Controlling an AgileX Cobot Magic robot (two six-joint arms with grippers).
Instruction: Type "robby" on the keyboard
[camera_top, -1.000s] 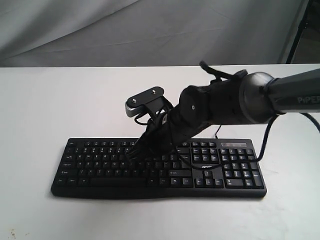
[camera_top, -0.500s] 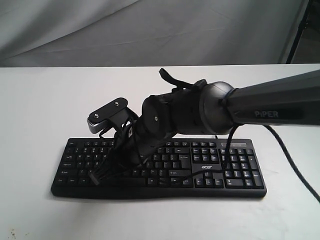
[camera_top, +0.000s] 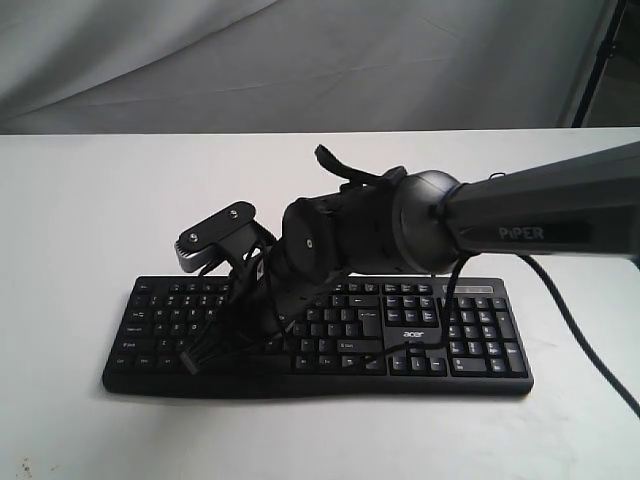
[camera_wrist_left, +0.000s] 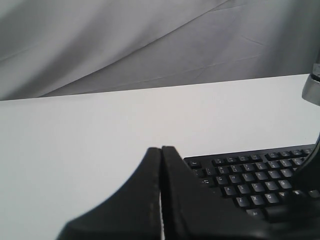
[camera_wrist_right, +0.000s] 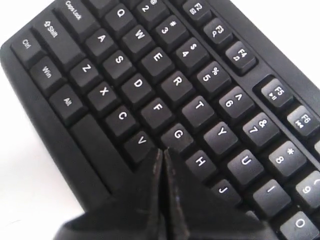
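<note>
White tabletop, black keyboard — right hand pressed together over B's spot, could've easily clipped V or G.

The right arm slants low across the keyboard, blocking its middle rows. The right gripper, fingers pressed together, hangs at the lower left keys. A black cable loops over keys beside the arm. The keyboard's right end and the surrounding white table stay reachable.
</note>
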